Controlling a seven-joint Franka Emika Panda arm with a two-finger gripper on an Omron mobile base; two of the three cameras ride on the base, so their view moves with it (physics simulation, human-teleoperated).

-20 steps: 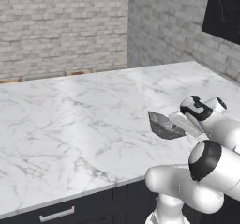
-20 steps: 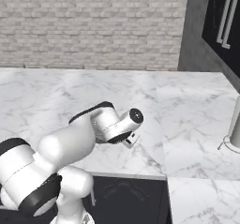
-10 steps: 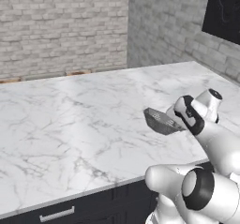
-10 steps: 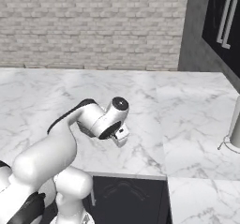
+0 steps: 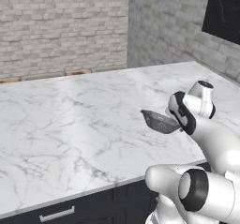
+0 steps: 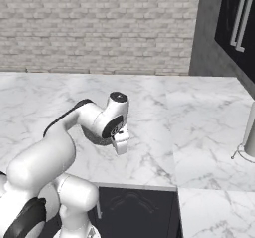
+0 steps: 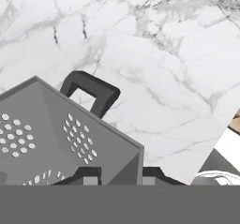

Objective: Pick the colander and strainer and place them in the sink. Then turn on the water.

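The colander (image 5: 158,121), a dark-grey faceted bowl with clusters of holes, hangs tilted a little above the marble counter (image 5: 70,124). My gripper (image 5: 175,124) is shut on its right rim. In the hand view the colander (image 7: 56,138) takes up the lower left, its loop handle (image 7: 91,89) pointing away. The gripper (image 7: 119,176) pinches the near wall, one fingertip inside and one outside. From the right base view the gripper (image 6: 121,143) points down beside the arm's wrist. The strainer, the sink and the water are out of view.
The brick wall (image 5: 61,26) runs along the back and turns a corner at the right. Dark wall cabinets (image 6: 239,23) hang at the far right. A light-grey upright cylinder (image 6: 250,135) stands at the right edge of the counter. The counter's front edge (image 5: 93,190) is near the base.
The arm has swung to the left with the colander in its grip, and the wrist has turned. The colander stays off the counter.
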